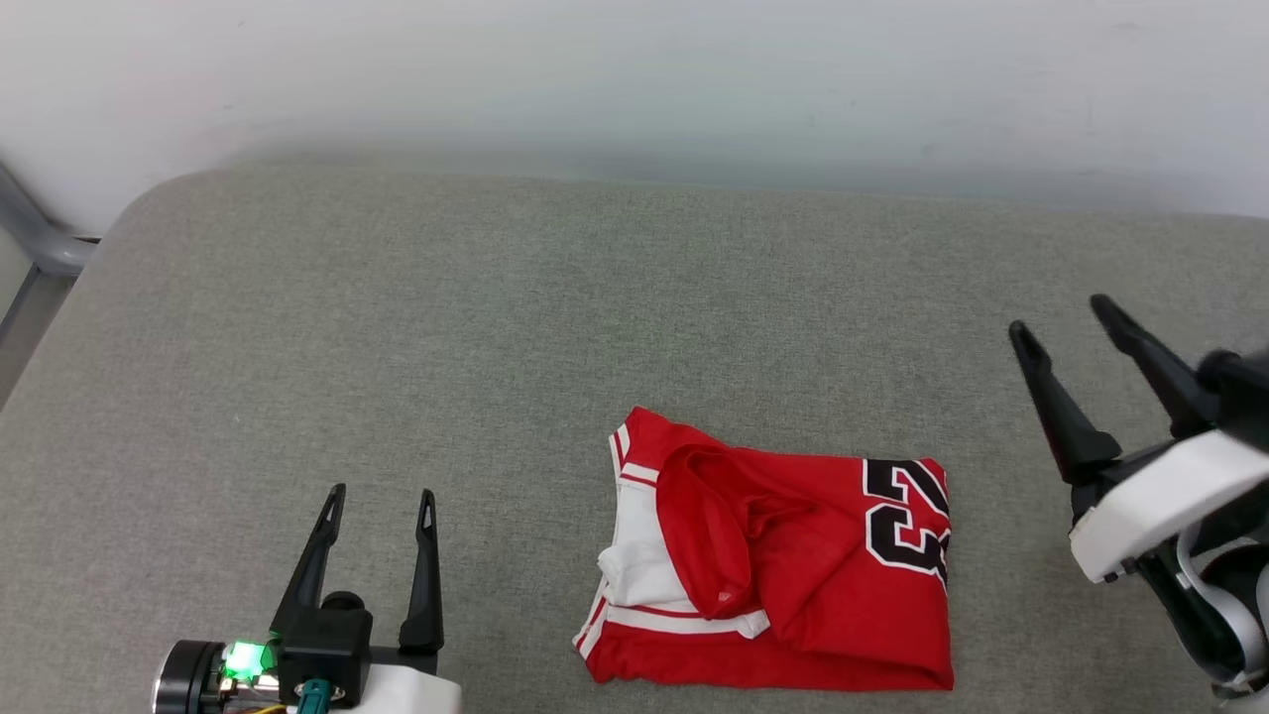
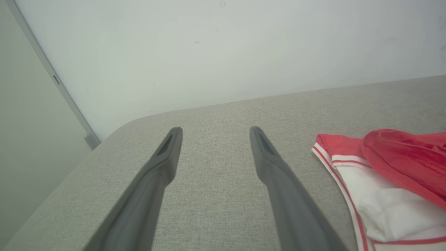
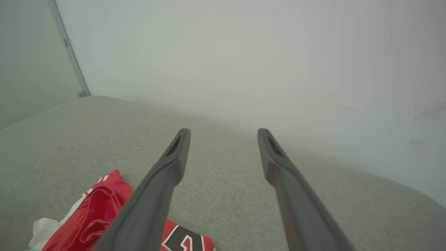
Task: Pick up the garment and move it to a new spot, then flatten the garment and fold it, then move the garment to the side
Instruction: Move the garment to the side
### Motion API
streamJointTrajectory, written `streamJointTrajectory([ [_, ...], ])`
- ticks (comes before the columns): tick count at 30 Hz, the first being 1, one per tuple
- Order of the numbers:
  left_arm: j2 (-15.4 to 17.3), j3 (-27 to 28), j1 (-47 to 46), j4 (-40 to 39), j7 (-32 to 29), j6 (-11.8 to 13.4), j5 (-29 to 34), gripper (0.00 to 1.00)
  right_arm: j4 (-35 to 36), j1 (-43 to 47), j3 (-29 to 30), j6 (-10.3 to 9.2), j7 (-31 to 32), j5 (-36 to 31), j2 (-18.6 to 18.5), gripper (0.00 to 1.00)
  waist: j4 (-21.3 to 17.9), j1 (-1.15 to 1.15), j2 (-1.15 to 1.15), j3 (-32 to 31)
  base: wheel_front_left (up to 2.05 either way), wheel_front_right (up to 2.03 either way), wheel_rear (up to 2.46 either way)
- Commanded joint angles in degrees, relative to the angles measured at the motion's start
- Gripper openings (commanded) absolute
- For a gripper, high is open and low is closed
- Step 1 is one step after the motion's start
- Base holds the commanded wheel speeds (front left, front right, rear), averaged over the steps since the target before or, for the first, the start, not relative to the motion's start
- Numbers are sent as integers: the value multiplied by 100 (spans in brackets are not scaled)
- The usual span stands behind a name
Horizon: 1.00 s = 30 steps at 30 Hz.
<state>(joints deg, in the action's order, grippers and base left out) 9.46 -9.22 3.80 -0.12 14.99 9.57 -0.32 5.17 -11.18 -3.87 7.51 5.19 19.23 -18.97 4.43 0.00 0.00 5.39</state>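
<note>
A grey fabric-covered surface [image 1: 476, 327] with a rounded far-left corner met a plain white wall [image 1: 634, 79]; a grey metal bar [image 1: 35, 233] stood beside that corner; the garment [image 1: 793, 585] lay folded near the front edge, its numerals toward the right gripper [image 1: 1062, 315]; the left gripper [image 1: 384, 491] was well apart from it; both pairs of jaws stood wide open, holding nothing.

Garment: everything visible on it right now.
The garment is a red jersey, slightly shiny, with white sleeve fabric, red-white striped trim and black white-outlined numerals at its right end. It lies folded into a rough rectangle, top layer rumpled, on the grey fabric surface. The left gripper and right gripper, both open, hang clear of it.
</note>
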Motion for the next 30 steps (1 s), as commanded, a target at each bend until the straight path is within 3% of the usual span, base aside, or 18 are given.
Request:
streamJointTrajectory([
  [1, -20, -21, -81, 1, 27, 3, 13, 100, 24, -215, -224, -6, 686, 303, -222, 100, 23, 0, 0, 26, 0, 0, 0],
  [9, -44, -51, -153, 0, 27, 14, 10, 100, -170, -369, -771, -6, 2733, 1122, -671, 100, 94, 0, 0, 105, 0, 0, 0],
  [14, -75, -77, -208, -15, 27, 8, 8, 100, -378, -233, -980, -5, 3610, 1616, -827, 100, 175, 0, 0, 203, 0, 0, 0],
  [19, -119, -119, -334, -41, 27, -19, 9, 100, -695, -199, -970, -5, 3992, 1923, -699, 100, 287, 0, 0, 382, 0, 0, 0],
  [26, -170, -193, -507, -35, 27, -35, 21, 100, -1325, -299, -1090, -5, 3966, 1957, -480, 100, 442, 0, 0, 689, 0, 0, 0],
  [30, -184, -208, -595, -17, 27, -38, 16, 100, -1730, -69, -1449, -4, 3992, 1927, -465, 100, 510, 0, 0, 817, 0, 0, 0],
])
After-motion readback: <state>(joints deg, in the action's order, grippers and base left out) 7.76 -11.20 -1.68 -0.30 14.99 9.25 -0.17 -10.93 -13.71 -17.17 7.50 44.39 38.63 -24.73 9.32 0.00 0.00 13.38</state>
